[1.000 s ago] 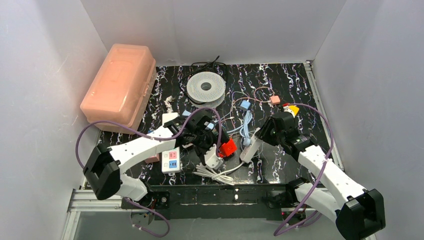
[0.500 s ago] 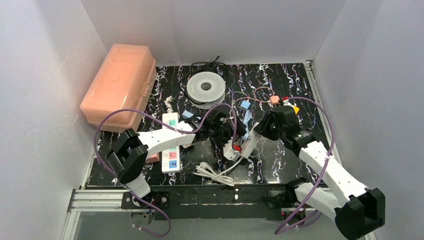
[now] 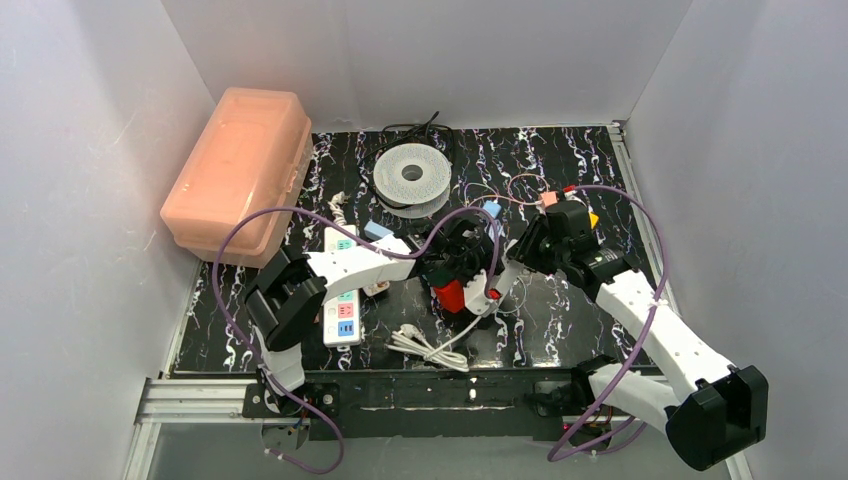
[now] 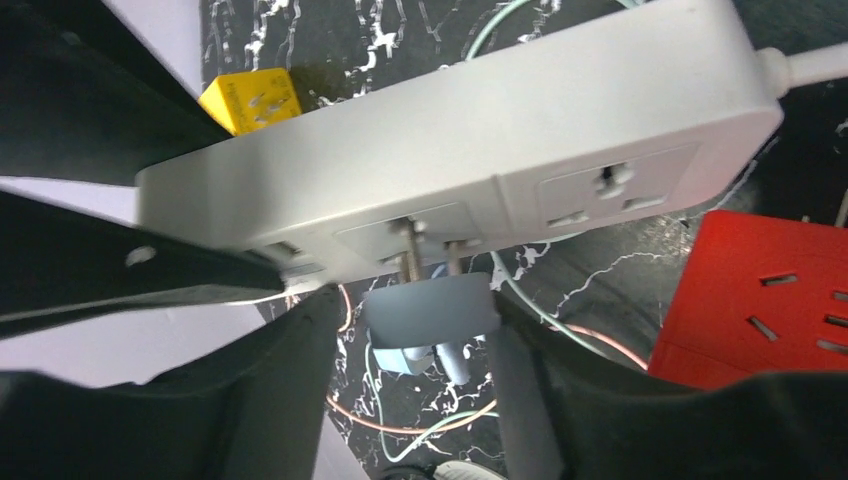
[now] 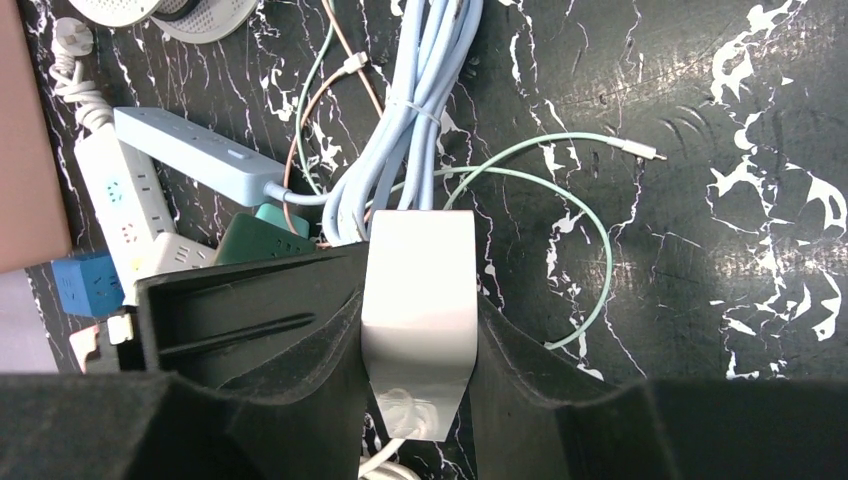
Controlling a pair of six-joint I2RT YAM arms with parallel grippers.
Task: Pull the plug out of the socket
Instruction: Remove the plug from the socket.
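Plug (image 4: 430, 310) sits clamped between left jaws, prongs (image 4: 405, 250) partly showing beneath white socket strip (image 5: 418, 300); right jaws clench the strip itself.

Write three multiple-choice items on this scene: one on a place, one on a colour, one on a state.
1. Where does the pink translucent plastic box sit?
A. front right corner
B. back left corner
C. between the arms

2. What colour is the cube-shaped adapter near the white plastic power strip?
A. green
B. purple
C. red

3. How does the grey-blue plug sit in the strip?
A. pushed fully home
B. prongs partly out, metal showing
C. lying free of it

Key:
1 B, the top view shows it by the left wall at the rear.
2 C, it is red in the left wrist view.
3 B, bare prongs bridge plug and socket.
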